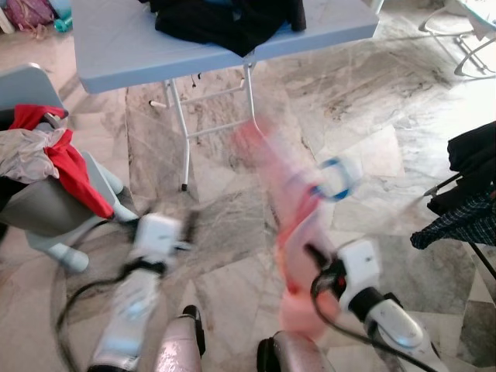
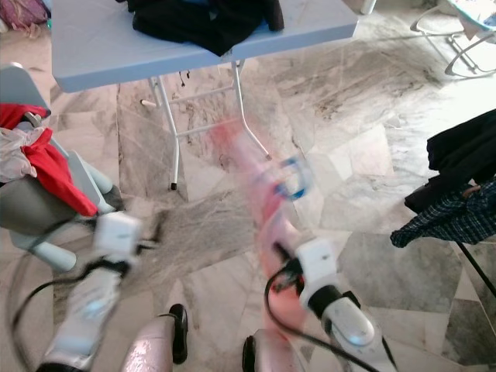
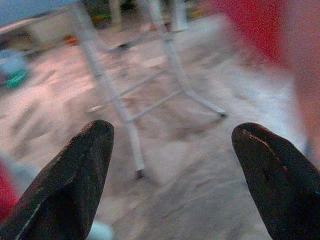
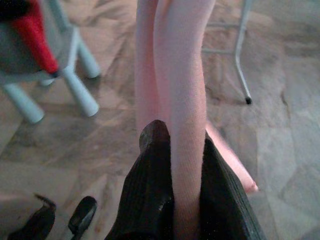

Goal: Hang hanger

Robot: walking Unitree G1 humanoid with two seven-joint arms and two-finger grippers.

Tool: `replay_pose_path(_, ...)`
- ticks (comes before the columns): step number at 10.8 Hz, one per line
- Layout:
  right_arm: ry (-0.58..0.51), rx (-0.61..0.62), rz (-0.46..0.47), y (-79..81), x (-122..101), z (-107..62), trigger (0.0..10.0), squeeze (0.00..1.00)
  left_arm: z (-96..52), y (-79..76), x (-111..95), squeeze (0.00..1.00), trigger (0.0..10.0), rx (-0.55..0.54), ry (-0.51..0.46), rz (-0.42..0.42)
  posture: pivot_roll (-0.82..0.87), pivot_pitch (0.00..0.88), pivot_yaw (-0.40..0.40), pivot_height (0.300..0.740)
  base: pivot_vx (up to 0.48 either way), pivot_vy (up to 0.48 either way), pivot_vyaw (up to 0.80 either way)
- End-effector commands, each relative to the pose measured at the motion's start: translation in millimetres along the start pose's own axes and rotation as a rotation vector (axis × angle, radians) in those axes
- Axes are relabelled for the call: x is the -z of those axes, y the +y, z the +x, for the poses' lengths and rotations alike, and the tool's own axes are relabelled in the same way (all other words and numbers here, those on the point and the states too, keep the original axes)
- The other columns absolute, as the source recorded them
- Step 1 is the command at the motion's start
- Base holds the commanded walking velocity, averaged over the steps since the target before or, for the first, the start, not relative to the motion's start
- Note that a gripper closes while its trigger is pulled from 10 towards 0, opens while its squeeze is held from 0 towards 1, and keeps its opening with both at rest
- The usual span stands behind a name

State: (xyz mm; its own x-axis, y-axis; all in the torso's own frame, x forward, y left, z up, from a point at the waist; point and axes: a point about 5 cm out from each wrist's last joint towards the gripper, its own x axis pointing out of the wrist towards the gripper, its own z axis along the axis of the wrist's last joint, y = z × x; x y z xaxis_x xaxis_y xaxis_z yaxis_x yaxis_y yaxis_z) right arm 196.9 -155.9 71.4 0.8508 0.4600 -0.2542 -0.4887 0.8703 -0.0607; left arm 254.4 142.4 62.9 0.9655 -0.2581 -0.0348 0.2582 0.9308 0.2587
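A pink garment (image 1: 288, 203) hangs on a hanger whose blue hook (image 1: 338, 179) shows at its upper right; both are smeared by motion blur. My right gripper (image 4: 182, 165) is shut on the pink cloth, which stands up between its two black fingers (image 4: 154, 150). It holds the garment over the marble floor, in front of the folding table (image 1: 116, 46). My left gripper (image 3: 172, 150) is open with nothing between its fingers, low on the left (image 1: 188, 225), pointing toward the table legs (image 3: 102, 85).
Black clothes (image 1: 225, 19) lie on the grey-blue table. At the left a grey chair (image 1: 35, 205) carries red cloth (image 1: 74, 174) and pale cloth. Dark clothes (image 1: 474, 164) and a plaid shirt (image 1: 457, 225) hang at the right edge. Marble floor lies between.
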Motion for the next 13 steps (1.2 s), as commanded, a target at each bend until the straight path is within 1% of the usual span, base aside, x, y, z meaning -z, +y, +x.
replay_pose_path(1, -0.055, -0.044, -0.048, 3.4, -15.3, 2.4, 10.0, 0.00, 0.3, -8.9, 4.7, 0.00, 10.0, 0.075, 0.025, 0.010, -0.08, 0.251, -0.048, 0.740, 0.000, 0.000, 0.00)
replay_pose_path(2, -0.100, -0.032, -0.042, 0.9, -28.2, 7.9, 10.0, 0.00, 7.5, -17.7, -0.5, 0.00, 10.0, 0.148, 0.006, 0.013, -0.08, 0.251, -0.046, 0.740, 0.000, 0.000, 0.00)
replay_pose_path(3, -0.148, -0.029, -0.037, 1.2, -41.4, 13.0, 10.0, 0.00, 12.1, -29.4, -5.5, 0.00, 10.0, 0.269, -0.010, 0.010, -0.08, 0.254, -0.043, 0.740, 0.000, 0.000, 0.00)
replay_pose_path(4, -0.181, -0.022, -0.035, 2.7, -47.2, 17.4, 10.0, 0.00, 14.0, -39.3, -9.1, 0.00, 10.0, 0.364, -0.004, -0.029, -0.08, 0.256, -0.038, 0.740, 0.000, 0.000, 0.00)
replay_pose_path(5, -0.187, -0.029, -0.029, 5.5, -48.7, 21.0, 10.0, 0.00, 14.1, -44.5, -11.4, 0.00, 10.0, 0.394, -0.019, 0.005, -0.08, 0.258, -0.034, 0.740, 0.000, 0.000, 0.00)
replay_pose_path(6, -0.206, -0.073, 0.034, 13.6, -57.9, 26.2, 10.0, 0.00, 14.3, -50.6, -10.8, 0.00, 10.0, 0.423, -0.031, 0.046, -0.08, 0.264, -0.030, 0.740, 0.000, 0.000, 0.00)
replay_pose_path(7, -0.203, -0.144, 0.060, 21.4, -63.5, 26.2, 10.0, 0.00, 14.5, -53.4, -11.8, 0.00, 10.0, 0.426, -0.031, 0.035, -0.09, 0.266, -0.031, 0.740, 0.000, 0.000, 0.00)
replay_pose_path(8, -0.211, -0.248, 0.054, 30.8, -72.2, 22.0, 10.0, 0.00, 13.8, -55.8, -12.0, 0.00, 10.0, 0.425, -0.026, 0.014, -0.10, 0.269, -0.033, 0.740, 0.000, 0.000, 0.00)
replay_pose_path(9, -0.222, -0.295, 0.101, 34.8, -78.8, 19.7, 10.0, 0.00, 13.4, -55.6, -10.2, 0.00, 10.0, 0.414, -0.022, 0.019, -0.10, 0.270, -0.033, 0.740, 0.000, 0.000, 0.00)
replay_pose_path(10, -0.193, -0.376, 0.089, 40.7, -81.6, 14.0, 10.0, 0.00, 14.6, -53.5, -9.5, 0.00, 10.0, 0.388, -0.023, 0.034, -0.10, 0.272, -0.032, 0.740, 0.000, 0.000, 0.00)
replay_pose_path(11, -0.159, -0.468, 0.063, 46.9, -84.2, 4.5, 10.0, 0.00, 17.1, -50.1, -10.1, 0.00, 10.0, 0.355, -0.025, 0.038, -0.10, 0.272, -0.031, 0.740, 0.000, 0.000, 0.00)
replay_pose_path(12, -0.113, -0.513, 0.056, 45.3, -80.6, -6.2, 10.0, 0.00, 22.2, -42.4, -11.2, 0.00, 10.0, 0.293, -0.027, 0.043, -0.10, 0.273, -0.031, 0.740, 0.000, 0.000, 0.00)
replay_pose_path(13, -0.078, -0.492, 0.024, 38.5, -75.0, -8.7, 10.0, 0.00, 27.6, -33.7, -13.8, 0.00, 10.0, 0.234, -0.034, 0.027, -0.10, 0.272, -0.031, 0.740, 0.000, 0.000, 0.00)
